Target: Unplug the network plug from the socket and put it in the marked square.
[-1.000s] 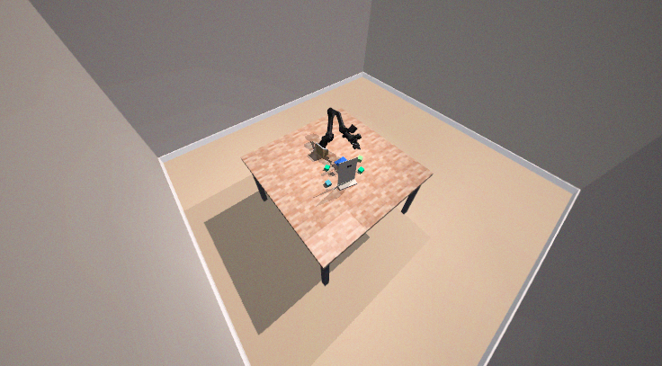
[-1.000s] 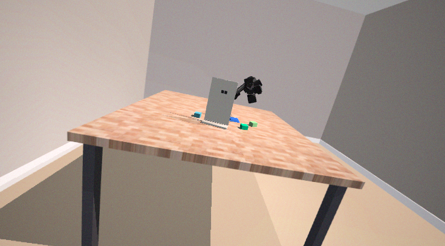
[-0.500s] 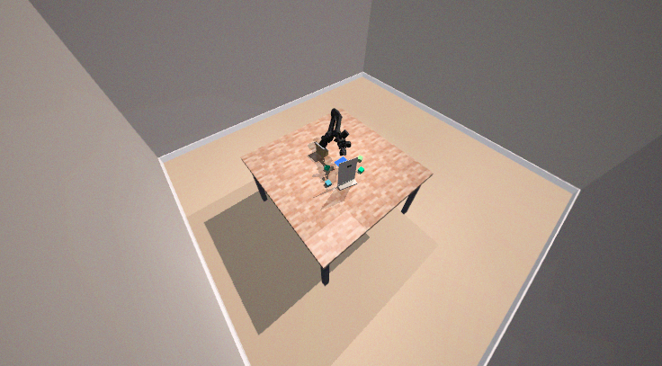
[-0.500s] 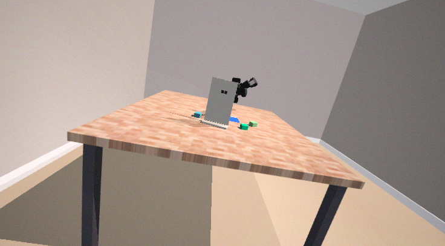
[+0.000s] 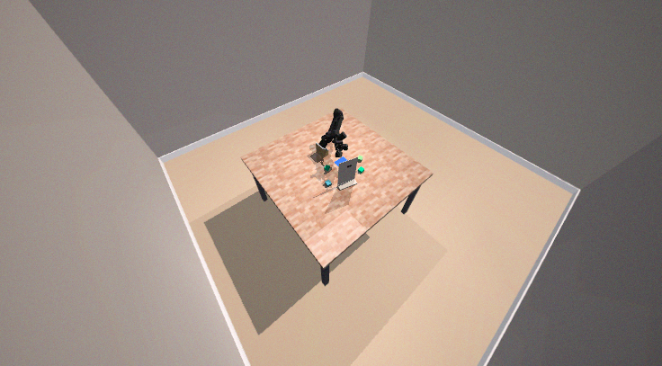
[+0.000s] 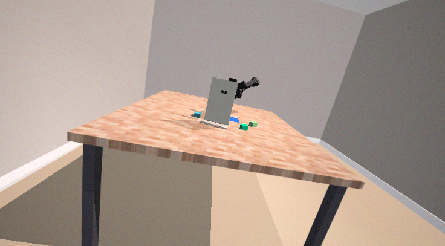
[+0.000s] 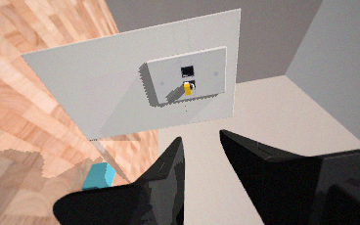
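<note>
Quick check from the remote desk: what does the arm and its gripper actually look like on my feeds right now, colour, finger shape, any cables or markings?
The arm is black all over, built of chunky jointed links, with no markings or loose cables visible. The gripper is black too, and in the wrist view its two fingers are broad, glossy wedges tapering to pointed tips.

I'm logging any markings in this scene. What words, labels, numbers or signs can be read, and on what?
None: no readable text in any view.
The panel, its socket plate and the yellow plug are unmarked.
The gripper and the coloured blocks bear none.
</note>
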You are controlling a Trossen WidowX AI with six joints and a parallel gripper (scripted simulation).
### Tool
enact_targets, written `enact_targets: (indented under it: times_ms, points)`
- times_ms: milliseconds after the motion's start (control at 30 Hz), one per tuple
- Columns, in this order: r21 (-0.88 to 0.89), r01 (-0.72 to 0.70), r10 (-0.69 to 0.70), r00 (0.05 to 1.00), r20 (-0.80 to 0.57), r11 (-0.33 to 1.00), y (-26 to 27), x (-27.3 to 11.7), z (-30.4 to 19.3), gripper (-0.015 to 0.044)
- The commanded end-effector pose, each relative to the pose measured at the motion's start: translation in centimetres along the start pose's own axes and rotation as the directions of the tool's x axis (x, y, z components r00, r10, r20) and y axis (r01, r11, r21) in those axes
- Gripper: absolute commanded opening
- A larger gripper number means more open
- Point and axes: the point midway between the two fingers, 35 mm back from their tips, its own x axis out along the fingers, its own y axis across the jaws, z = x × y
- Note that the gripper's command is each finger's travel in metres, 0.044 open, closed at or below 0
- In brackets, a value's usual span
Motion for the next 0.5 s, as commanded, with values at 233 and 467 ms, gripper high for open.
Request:
enact_targets:
  times_ms: [233, 467]
  points:
    - [-0.003, 0.009, -0.009, 1.000, 0.002, 1.000, -0.4, 2.3, 0.9, 0.0156]
    - [-0.002, 0.009, -0.009, 1.000, 0.003, 1.000, -0.2, 4.0, 1.2, 0.0156]
